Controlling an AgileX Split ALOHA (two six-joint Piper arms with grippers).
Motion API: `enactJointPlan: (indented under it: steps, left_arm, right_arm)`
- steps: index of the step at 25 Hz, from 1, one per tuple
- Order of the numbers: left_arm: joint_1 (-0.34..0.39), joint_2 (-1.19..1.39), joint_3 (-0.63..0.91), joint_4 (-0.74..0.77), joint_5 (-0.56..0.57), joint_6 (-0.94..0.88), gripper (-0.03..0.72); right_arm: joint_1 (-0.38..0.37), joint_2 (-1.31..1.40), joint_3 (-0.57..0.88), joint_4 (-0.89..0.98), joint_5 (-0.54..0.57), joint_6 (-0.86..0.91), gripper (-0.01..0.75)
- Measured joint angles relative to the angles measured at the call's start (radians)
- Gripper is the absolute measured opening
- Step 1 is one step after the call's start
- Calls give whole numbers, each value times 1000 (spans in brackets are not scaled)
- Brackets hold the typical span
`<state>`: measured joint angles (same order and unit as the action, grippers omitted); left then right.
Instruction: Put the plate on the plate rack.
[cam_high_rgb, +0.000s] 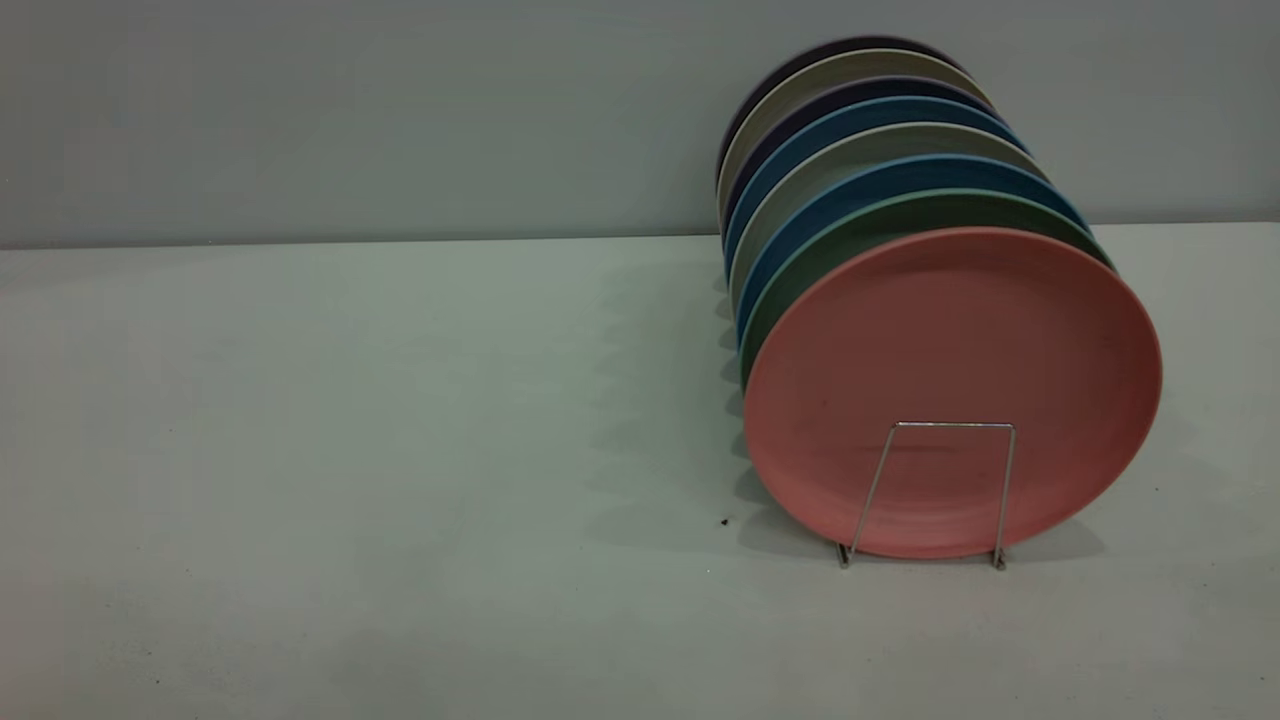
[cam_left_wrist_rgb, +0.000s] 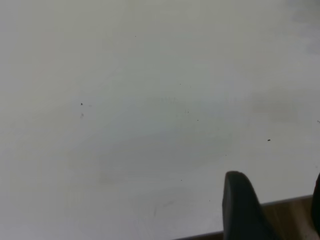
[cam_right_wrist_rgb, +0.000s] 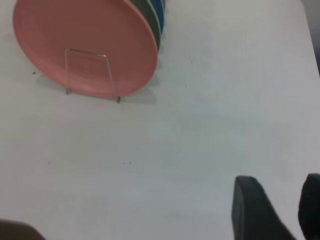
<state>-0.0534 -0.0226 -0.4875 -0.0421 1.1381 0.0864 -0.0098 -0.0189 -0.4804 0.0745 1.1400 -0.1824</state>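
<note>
The salmon-pink plate (cam_high_rgb: 950, 330) stands upright on its edge at the front of a row of plates, behind the front wire loop of the silver plate rack (cam_high_rgb: 955, 424). The right wrist view shows the plate (cam_right_wrist_rgb: 85, 30) and the rack loop (cam_right_wrist_rgb: 85, 51) far from my right gripper (cam_right_wrist_rgb: 278, 177), which is open and empty over bare table. My left gripper (cam_left_wrist_rgb: 276, 176) is open and empty over bare table near the table's edge. Neither gripper shows in the exterior view.
Behind the pink plate stand a dark green plate (cam_high_rgb: 900, 205), blue plates (cam_high_rgb: 880, 172) and several more, all upright in the rack. A grey wall (cam_high_rgb: 400, 110) is behind the table. A wooden strip (cam_left_wrist_rgb: 290, 210) shows past the table edge in the left wrist view.
</note>
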Motion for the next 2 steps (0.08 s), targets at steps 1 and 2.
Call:
enactJointPlan:
  steps: [1,2]
  left_arm:
    - [0,0,0,0,0,0,377]
    - [0,0,0,0,0,0,377]
  right_arm:
    - [0,0,0,0,0,0,243]
    - [0,0,0,0,0,0,243]
